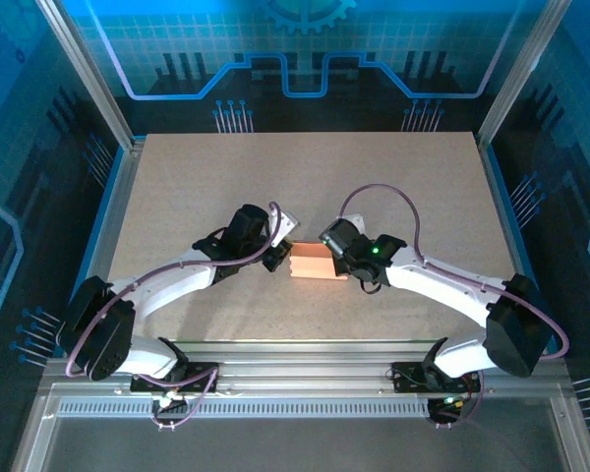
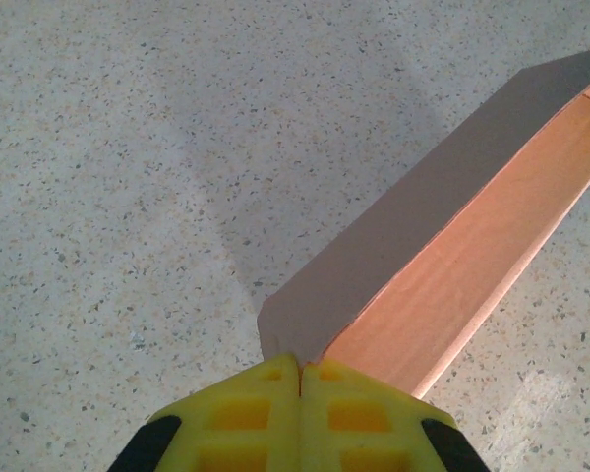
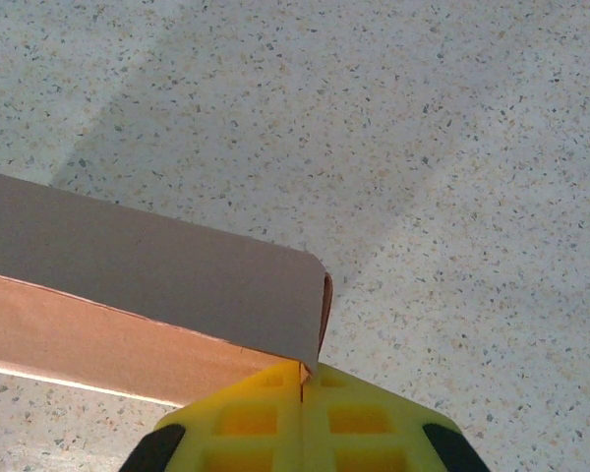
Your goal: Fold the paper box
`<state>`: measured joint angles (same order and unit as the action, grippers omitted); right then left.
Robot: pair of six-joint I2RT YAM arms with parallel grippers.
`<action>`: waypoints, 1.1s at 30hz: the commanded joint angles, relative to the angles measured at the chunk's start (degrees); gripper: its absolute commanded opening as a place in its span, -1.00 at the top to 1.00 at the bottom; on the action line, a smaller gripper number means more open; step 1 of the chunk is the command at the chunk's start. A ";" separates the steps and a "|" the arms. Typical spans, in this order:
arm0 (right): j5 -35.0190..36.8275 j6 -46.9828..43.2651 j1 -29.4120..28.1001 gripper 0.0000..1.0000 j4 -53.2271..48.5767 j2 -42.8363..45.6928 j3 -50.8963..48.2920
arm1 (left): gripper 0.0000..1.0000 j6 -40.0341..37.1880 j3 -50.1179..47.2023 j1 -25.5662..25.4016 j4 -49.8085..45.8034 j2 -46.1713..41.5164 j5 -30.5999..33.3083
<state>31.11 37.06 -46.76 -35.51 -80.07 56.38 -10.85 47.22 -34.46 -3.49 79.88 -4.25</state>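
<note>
The salmon-orange paper box (image 1: 315, 263) lies in the middle of the table between both arms. My left gripper (image 1: 278, 258) is at its left end and my right gripper (image 1: 346, 262) at its right end. In the left wrist view the yellow jaws are pressed together on the near corner of the paper box (image 2: 452, 256), pinched at the left gripper (image 2: 300, 379); a grey flap stands up along the orange panel. In the right wrist view the right gripper (image 3: 302, 379) is shut on the corner of the paper box (image 3: 128, 305), whose grey flap curls over at the end.
The speckled tabletop (image 1: 305, 177) stretches open behind the box. Metal frame posts (image 1: 88, 79) and blue side walls border it. An aluminium rail (image 1: 305, 379) with the arm bases runs along the near edge.
</note>
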 commanded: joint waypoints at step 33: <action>1.04 0.03 -1.80 1.00 -0.09 -1.95 2.86 | 1.00 11.18 15.58 -0.46 -19.63 5.11 -1.21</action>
<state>31.77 37.10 -47.31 -35.62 -81.87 57.76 -0.08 60.75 -34.46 -22.02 83.99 -2.72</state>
